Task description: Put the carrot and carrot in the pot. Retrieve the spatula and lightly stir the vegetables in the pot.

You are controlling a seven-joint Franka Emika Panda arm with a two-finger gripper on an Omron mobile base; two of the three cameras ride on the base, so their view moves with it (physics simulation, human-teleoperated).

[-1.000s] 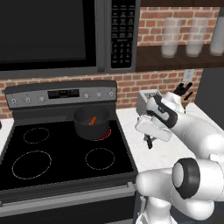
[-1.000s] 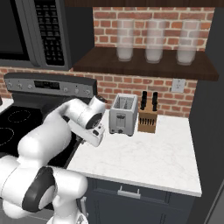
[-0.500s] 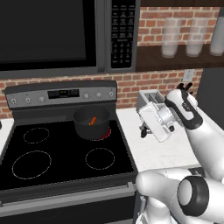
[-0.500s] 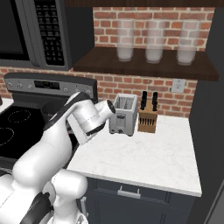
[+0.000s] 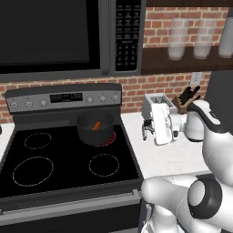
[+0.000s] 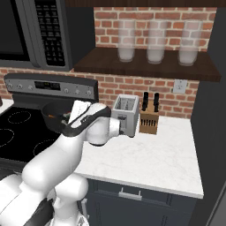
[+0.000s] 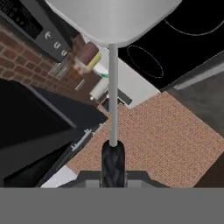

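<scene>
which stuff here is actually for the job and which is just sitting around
For the job: pot, carrot piece inside it, spatula gripped by the end effector.
Just lying about: toaster, knife block, shelf jars, microwave.

The pot (image 5: 95,128) sits on the stove (image 5: 54,173), a carrot (image 5: 96,125) inside. Right of the stove, on the counter (image 6: 154,156), the toaster (image 6: 125,115) stands just left of the knife block (image 6: 149,120).

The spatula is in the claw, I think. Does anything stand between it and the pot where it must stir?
Nothing visible does. The claw hangs over the white counter, shut on the spatula. The pot stands on the stove, its open top uncovered, with bare stovetop and counter between.
</scene>
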